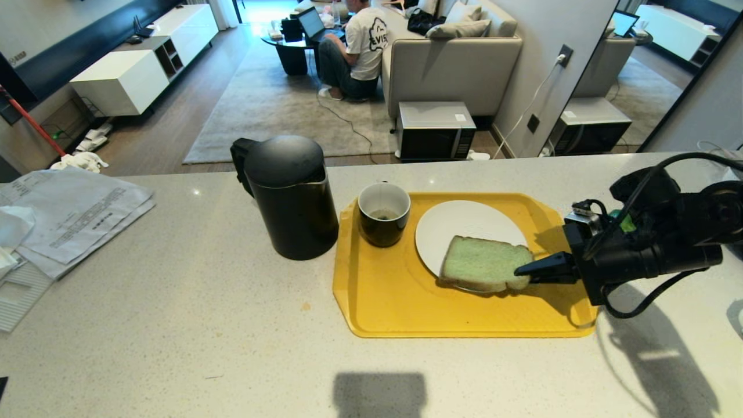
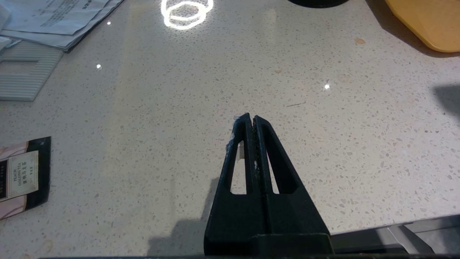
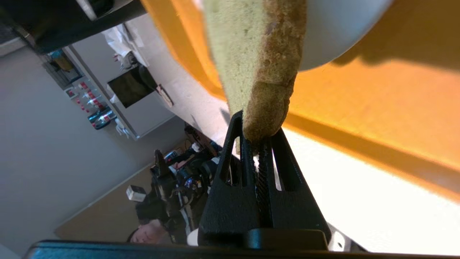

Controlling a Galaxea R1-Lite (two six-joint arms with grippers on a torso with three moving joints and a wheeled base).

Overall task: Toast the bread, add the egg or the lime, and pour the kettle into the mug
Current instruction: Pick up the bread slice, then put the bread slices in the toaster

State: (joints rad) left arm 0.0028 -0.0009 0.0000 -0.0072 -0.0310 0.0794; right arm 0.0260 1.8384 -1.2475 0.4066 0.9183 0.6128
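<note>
The bread [image 1: 484, 262], a thick pale-green slice with a tan crust, lies on the near edge of a white plate [image 1: 458, 223] on the yellow tray [image 1: 395, 302]. My right gripper [image 1: 521, 273] reaches in slanting down from the right and is shut on the slice's right crust edge; in the right wrist view the bread [image 3: 257, 68] is pinched at my right gripper [image 3: 257, 135]. The dark mug [image 1: 383, 214] stands on the tray's far left corner. The black kettle [image 1: 287, 194] stands left of the tray. My left gripper [image 2: 250, 119] is shut and empty over bare counter. The lime is partly in view behind my right gripper.
Papers [image 1: 69, 212] lie at the counter's left end, and a tea packet [image 2: 21, 176] lies on the counter near my left gripper. Beyond the counter's far edge, a person [image 1: 354, 49] sits on the floor by a sofa [image 1: 453, 64], with a microwave [image 1: 435, 130] on the floor.
</note>
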